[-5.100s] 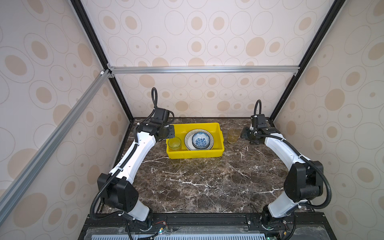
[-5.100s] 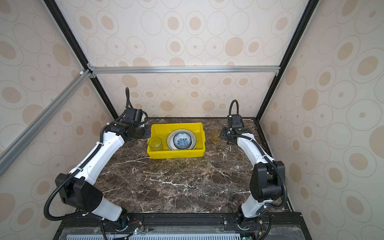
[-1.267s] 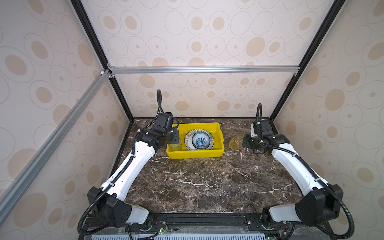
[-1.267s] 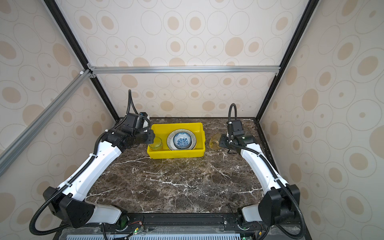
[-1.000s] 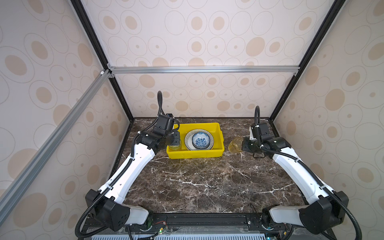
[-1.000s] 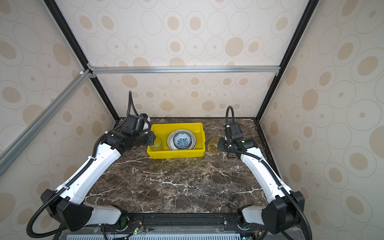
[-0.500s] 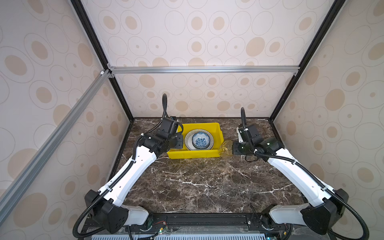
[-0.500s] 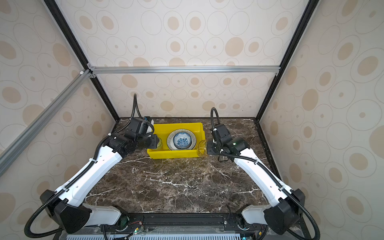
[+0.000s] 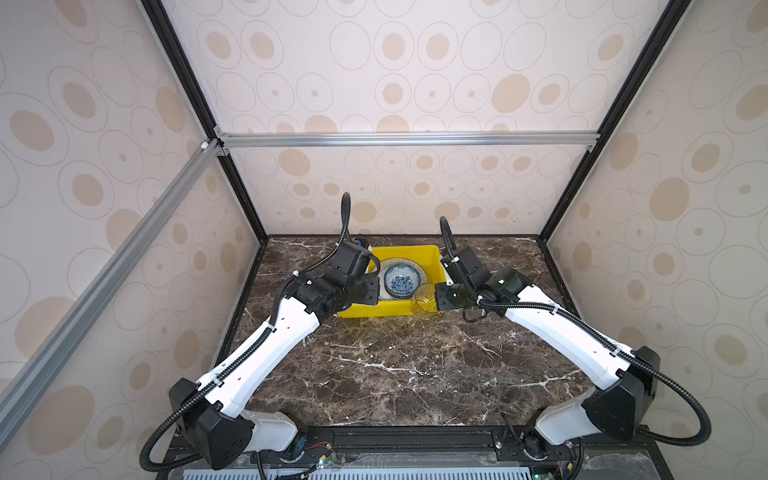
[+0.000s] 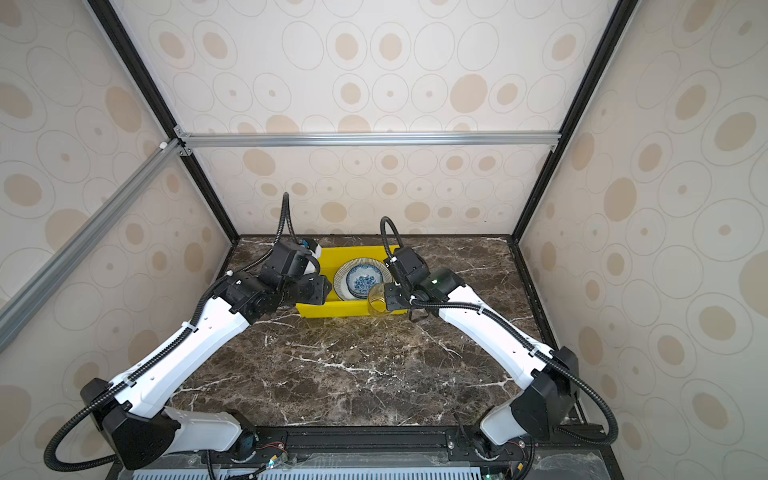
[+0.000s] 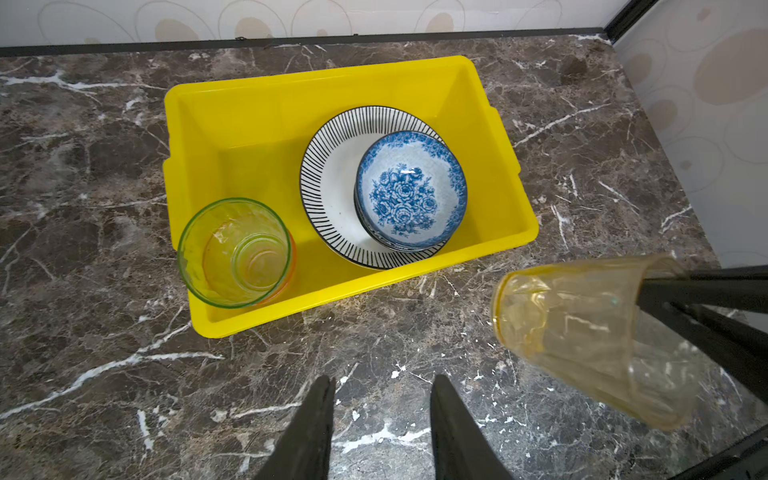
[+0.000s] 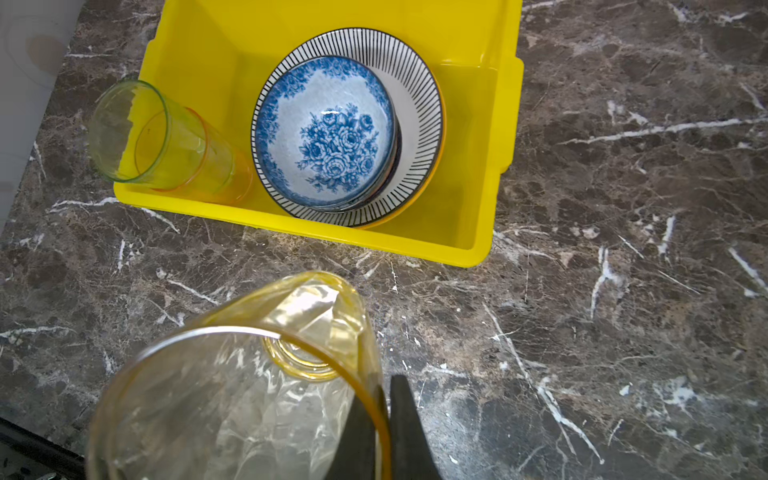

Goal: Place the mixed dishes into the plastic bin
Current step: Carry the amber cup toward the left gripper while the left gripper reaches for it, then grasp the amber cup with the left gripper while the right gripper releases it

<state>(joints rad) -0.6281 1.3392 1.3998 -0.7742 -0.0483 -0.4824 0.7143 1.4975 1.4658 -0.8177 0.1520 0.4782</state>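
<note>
Right gripper (image 12: 384,399) pinches amber cup (image 12: 232,395) rim, apparently over bin (image 12: 374,241) corner; left gripper (image 11: 382,380) part-open.

yellow bin (image 11: 249,104): striped plate (image 11: 328,183), blue-floral bowl (image 11: 411,191), green cup (image 11: 235,253) inside | amber cup (image 11: 582,332): tilted, aloft near bin corner

Amber cup (image 12: 232,395), rim in the right tool (image 12: 386,401); beyond, yellow bin (image 12: 471,137) with striped plate (image 12: 419,104), floral bowl (image 12: 328,133)

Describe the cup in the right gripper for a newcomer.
Find the yellow bin on the table. At its near right corner, the right gripper pinches an amber cup. Unlike the green cup inside the bin, it hangs tilted outside.
</note>
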